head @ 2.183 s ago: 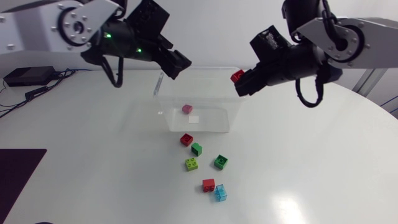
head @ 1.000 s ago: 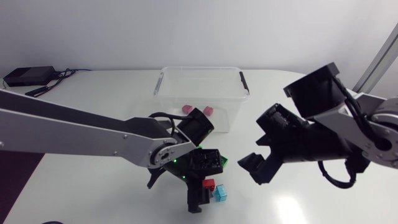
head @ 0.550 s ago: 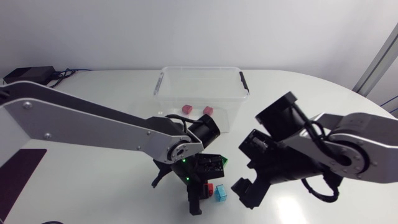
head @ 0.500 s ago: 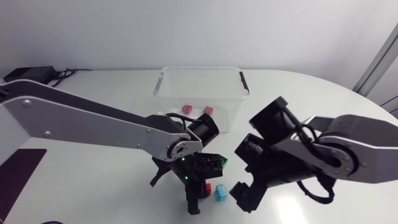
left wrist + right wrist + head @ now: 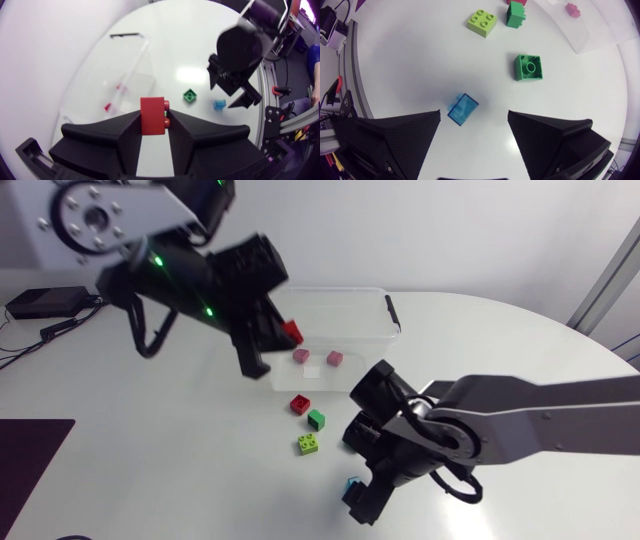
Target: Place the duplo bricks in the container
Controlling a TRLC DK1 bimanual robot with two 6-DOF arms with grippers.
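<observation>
My left gripper (image 5: 279, 341) is shut on a red brick (image 5: 292, 331) and holds it in the air by the near left corner of the clear container (image 5: 375, 308). In the left wrist view the red brick (image 5: 152, 116) sits clamped between both fingers, above the container (image 5: 131, 70). Two pink bricks (image 5: 300, 356) lie inside the container. My right gripper (image 5: 359, 498) hangs open low over a clear blue brick (image 5: 350, 483). The right wrist view shows the blue brick (image 5: 463, 108) just ahead of the gap of the open right gripper (image 5: 474, 120), touching neither finger.
A red brick (image 5: 299, 403), a dark green brick (image 5: 316, 419) and a lime brick (image 5: 308, 444) lie in front of the container. Another green brick (image 5: 528, 67) lies upside down ahead of the right gripper. A black box (image 5: 40, 302) sits at the far left.
The left gripper shut on the red brick down on the table and rose with it to the container's side. The right arm swung in and came down over the blue brick.
</observation>
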